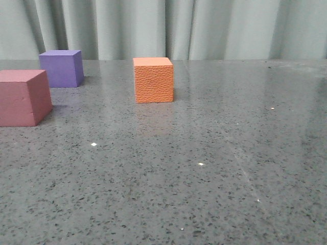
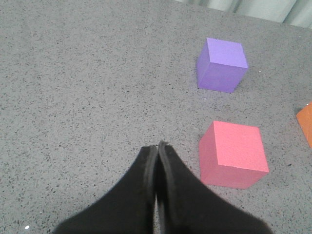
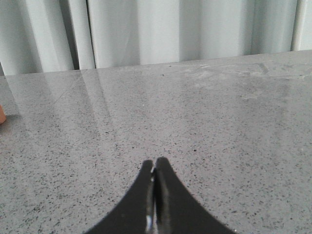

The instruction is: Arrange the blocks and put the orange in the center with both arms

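Front view: pebbled orange cube.

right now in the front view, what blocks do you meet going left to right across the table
pink-red cube → purple cube → orange cube. After the orange cube there is only bare table out to the right edge.

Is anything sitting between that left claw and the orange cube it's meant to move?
Partly. In the left wrist view the pink cube lies beside the shut left gripper, on the side toward the orange cube, which shows only at the picture's edge. The purple cube sits farther off, out of that line.
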`<state>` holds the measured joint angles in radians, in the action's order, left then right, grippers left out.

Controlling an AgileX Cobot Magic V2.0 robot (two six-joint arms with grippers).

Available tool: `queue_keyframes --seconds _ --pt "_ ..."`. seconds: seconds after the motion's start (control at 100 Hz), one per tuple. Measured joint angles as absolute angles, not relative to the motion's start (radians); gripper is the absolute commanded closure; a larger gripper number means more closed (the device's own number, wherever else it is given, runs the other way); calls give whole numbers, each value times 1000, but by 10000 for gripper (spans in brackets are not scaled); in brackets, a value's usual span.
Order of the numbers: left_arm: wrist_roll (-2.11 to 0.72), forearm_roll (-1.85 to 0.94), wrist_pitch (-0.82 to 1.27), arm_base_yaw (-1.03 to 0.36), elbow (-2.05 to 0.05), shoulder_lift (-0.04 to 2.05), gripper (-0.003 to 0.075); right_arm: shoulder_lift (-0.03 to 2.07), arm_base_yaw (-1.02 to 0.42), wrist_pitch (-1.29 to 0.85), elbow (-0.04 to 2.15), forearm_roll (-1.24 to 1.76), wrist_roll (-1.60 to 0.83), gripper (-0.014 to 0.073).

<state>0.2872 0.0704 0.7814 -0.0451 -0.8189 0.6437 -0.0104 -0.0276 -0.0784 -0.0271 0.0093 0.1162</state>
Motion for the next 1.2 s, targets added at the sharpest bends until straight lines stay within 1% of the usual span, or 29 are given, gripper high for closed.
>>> queue_keyframes --seconds 0.04,0.11,0.15,0.16,0.18,0.23,0.25,0.26,0.3,0.35,0.37,0.41,0.52,0.72,0.83,0.97,1.07,1.2 --pt "287 72 779 -45 -819 645 676 -10 -28 -78 -27 9 116 661" --pt "287 74 762 -45 -819 645 569 -10 -28 -78 -27 9 116 661" --pt "287 75 756 -45 -819 645 482 -10 -28 -78 -27 9 116 661" --pt "287 75 754 -45 -819 645 449 -10 -28 -78 -27 9 116 661" --pt "287 75 749 -45 -819 645 416 -10 -28 -78 -27 9 116 661" --pt "287 75 743 -45 -819 645 274 -10 -28 -78 -27 9 116 661" --pt "287 75 740 -45 -819 645 239 -10 -28 -78 -27 9 116 661" --pt "287 75 740 -45 -819 645 205 -10 -28 -78 -27 9 116 661" --pt "287 76 739 -45 -819 645 114 -10 -28 -78 -27 9 116 661" --pt "287 87 736 -45 -819 645 38 -10 -28 -78 -27 9 116 661" --pt "287 90 736 -45 -819 645 18 -10 -28 -78 -27 9 116 661" --pt "287 101 735 -45 -819 645 16 -10 -28 -78 -27 9 116 661" --pt "287 112 733 -45 -819 645 60 -10 -28 -78 -27 9 116 661" --pt "267 74 731 -47 -825 661 61 -10 -28 -78 -27 9 116 661" --pt "262 21 731 -82 -851 715 61 -10 -28 -78 -27 9 116 661" --pt "260 -18 688 -185 -901 828 61 -10 -28 -78 -27 9 116 661" --pt "288 -23 623 -298 -947 928 62 -10 -28 -78 -27 9 116 661" --pt "399 55 549 -433 -1034 1085 62 -10 -28 -78 -27 9 116 661"
